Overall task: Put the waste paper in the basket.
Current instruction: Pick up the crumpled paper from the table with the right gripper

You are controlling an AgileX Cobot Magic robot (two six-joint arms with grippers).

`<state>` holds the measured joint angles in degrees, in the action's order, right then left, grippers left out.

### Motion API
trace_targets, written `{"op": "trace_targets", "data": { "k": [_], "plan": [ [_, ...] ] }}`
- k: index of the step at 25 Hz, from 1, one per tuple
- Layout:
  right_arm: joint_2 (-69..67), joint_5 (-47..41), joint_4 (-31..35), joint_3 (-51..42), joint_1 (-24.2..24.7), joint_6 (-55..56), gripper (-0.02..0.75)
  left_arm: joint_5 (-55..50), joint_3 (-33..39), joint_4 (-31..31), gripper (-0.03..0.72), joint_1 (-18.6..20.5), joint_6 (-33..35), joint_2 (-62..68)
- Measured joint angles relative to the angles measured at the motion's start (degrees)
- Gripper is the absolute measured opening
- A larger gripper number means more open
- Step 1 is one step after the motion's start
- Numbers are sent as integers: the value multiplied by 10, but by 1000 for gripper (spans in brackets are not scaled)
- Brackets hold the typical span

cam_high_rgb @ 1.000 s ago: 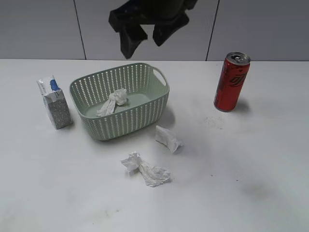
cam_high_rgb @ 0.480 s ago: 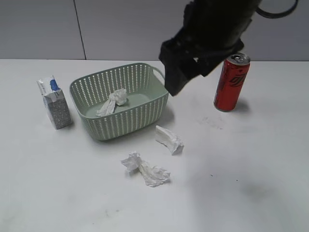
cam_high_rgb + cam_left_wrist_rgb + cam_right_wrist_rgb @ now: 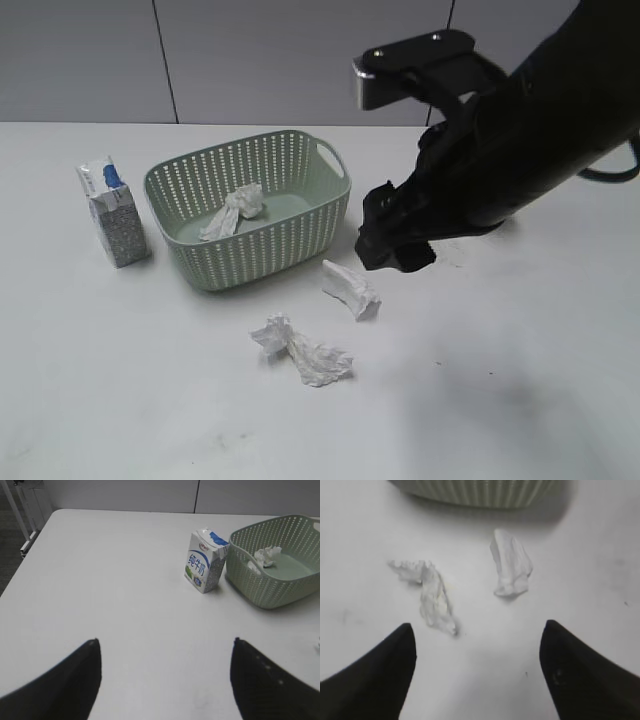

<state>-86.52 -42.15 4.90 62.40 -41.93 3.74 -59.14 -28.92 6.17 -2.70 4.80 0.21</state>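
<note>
White table [image 3: 520, 400], grey panelled wall [image 3: 90, 60], dark seams

Two dark fingertips [image 3: 375, 675] of the right gripper [image 3: 477, 672] fill the near corners, set wide apart with bare white table [image 3: 580, 570] between them. Beyond them lie two scraps of waste paper, apart from each other. The left scrap [image 3: 431, 596] is long, crumpled and stretched out, running from far left towards the near side. The right scrap [image 3: 510, 563] is more compact (folded rather than balled up) and lies farther off. At the far edge, the ribbed wall of the basket [image 3: 480, 491] shows, its shadow falling just short of the right scrap.
</note>
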Motion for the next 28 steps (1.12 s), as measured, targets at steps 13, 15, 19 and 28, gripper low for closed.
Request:
{"op": "trace_targets", "data": {
  "k": [13,15,19,28],
  "plan": [
    [-149,371,-75,-120,16,17,580,0,0,0,591,0,0,0],
    [-176,384,-68,-120,35,19,580,0,0,0,591,0,0,0],
    [-208,389,-63,-103,53,11,580,0,0,0,591,0,0,0],
    [-244,393,-61,-62,53,-16,580,0,0,0,591,0,0,0]
  ]
}}
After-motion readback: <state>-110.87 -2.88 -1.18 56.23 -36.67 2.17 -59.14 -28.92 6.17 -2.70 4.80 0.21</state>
